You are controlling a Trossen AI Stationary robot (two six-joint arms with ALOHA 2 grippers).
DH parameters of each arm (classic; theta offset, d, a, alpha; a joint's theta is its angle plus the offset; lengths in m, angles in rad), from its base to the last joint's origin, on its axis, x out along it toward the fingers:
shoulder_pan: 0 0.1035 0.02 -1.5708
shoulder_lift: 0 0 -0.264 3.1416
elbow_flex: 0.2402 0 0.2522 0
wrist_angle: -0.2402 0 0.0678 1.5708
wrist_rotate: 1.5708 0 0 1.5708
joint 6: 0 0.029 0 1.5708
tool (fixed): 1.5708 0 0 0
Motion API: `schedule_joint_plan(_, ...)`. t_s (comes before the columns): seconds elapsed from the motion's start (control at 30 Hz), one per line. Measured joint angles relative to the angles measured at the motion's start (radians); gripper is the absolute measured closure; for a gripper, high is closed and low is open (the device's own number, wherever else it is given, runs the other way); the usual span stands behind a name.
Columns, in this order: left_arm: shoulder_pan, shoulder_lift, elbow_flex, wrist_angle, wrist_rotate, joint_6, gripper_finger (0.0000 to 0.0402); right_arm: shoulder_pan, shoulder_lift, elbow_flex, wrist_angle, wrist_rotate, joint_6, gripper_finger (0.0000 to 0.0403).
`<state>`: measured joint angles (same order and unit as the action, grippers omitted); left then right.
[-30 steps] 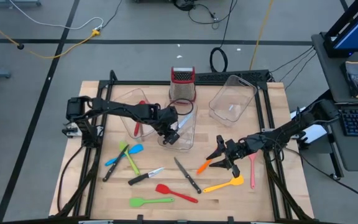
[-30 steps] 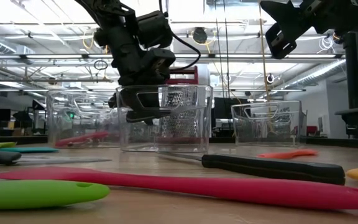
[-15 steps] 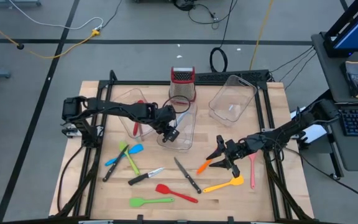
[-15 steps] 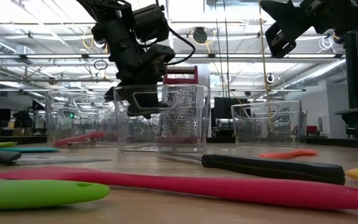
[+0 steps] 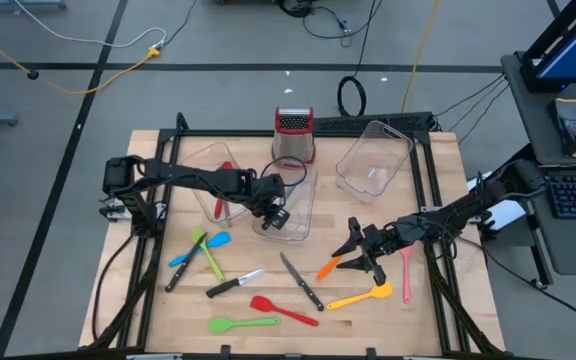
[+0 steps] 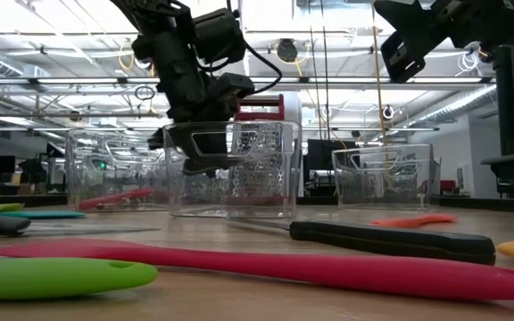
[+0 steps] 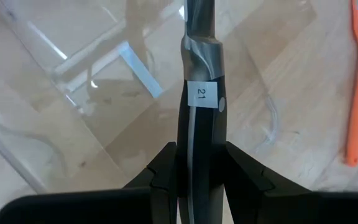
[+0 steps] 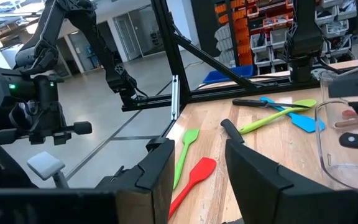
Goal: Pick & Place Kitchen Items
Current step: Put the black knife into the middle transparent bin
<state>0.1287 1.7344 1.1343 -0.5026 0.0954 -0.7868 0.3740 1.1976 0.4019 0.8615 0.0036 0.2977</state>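
Left of centre in the high view: left gripper (image 5: 273,211) is clenched on a knife (image 7: 199,93), held over the middle tub (image 5: 293,215). In the left wrist view the black handle sits clamped between the two fingers (image 7: 164,174), with a white sticker on it and the steel bolster beyond.

Risk, as I judge it: the handle is smooth and narrow, so it could pivot in the grip. If let go too high, the blade may strike the thin clear tub wall and skid the tub, or bounce out. The grater (image 5: 293,132) stands just behind.

Lower centre of the high view: loose utensils on the wooden table (image 5: 168,300), namely a green spatula (image 5: 242,323), a red spatula (image 5: 282,309) and a black-handled knife (image 5: 301,281). The spatulas look soft and matte; the knife looks hard and glossy.

Right of centre: right gripper (image 5: 357,248) hovers, fingers apart, holding nothing, over an orange spatula (image 5: 327,268). A yellow spatula (image 5: 359,297) and a pink one (image 5: 406,270) lie nearby. Crowding here could mean nudging a neighbour when descending.
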Motion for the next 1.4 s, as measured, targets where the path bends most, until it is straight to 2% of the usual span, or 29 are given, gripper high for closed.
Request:
schedule_joint_plan(0.13,0.000,0.000,0.000,-0.003,-0.009,0.001,0.0318,0.000,0.000,0.000,0.001,0.000,0.002,0.0268)
schedule_joint_plan(0.33,-0.002,0.000,0.000,-0.026,-0.010,0.008,0.0274,0.000,0.000,0.000,0.001,0.000,0.003,0.0268)
schedule_joint_plan(0.7,-0.002,-0.002,0.000,-0.018,-0.008,0.021,0.0269,0.000,0.000,0.000,0.002,0.000,0.004,0.0268)
schedule_joint_plan(0.93,0.011,-0.054,0.002,-0.011,0.060,0.033,0.0254,0.000,0.000,0.000,0.002,0.000,0.004,0.0268)
schedule_joint_plan(1.07,0.010,-0.133,0.002,-0.014,0.053,0.049,0.0260,0.000,0.000,0.000,0.002,0.000,0.004,0.0268)
schedule_joint_plan(1.2,-0.029,-0.224,0.003,-0.042,-0.005,0.043,0.0276,0.000,0.000,0.000,0.002,0.000,0.004,0.0268)
schedule_joint_plan(1.4,-0.181,-0.306,0.003,-0.148,-0.106,-0.032,0.0320,0.000,0.000,0.000,0.001,0.000,0.004,0.0268)
